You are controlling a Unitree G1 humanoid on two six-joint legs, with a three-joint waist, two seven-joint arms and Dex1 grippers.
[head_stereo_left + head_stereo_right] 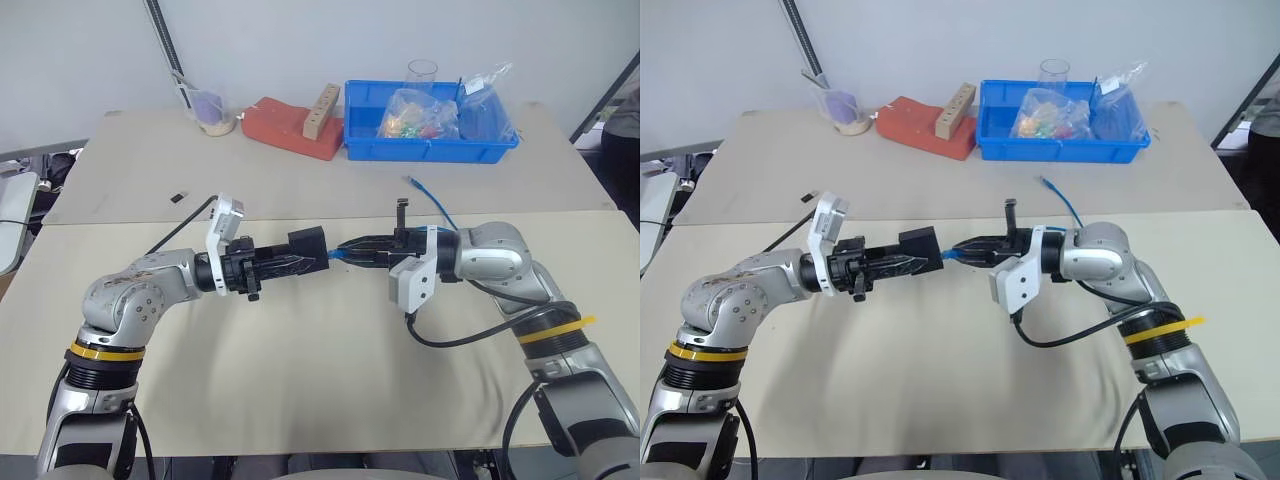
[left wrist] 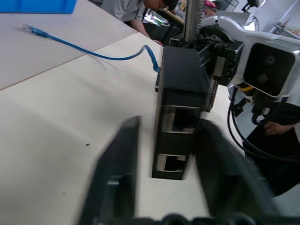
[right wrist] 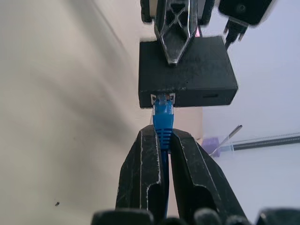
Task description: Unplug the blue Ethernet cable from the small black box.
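My two grippers meet above the middle of the table. The small black box [image 1: 307,243] is in my left gripper [image 1: 298,258], which is closing on it; in the left wrist view the box [image 2: 180,89] stands on edge between the two fingers [image 2: 117,173], open ports facing the camera. The blue Ethernet cable [image 3: 163,117] is plugged into the box [image 3: 187,70]. My right gripper [image 3: 160,137] is shut on the cable's boot just behind the plug. The rest of the cable [image 1: 438,208] trails past the right wrist to its free end on the table.
At the back stand a blue bin [image 1: 430,150] with bags, a red block [image 1: 290,128] with a wooden piece, and a cup [image 1: 212,112]. A tiny black stick [image 1: 178,196] lies at the left. A person [image 2: 126,9] sits beyond the table.
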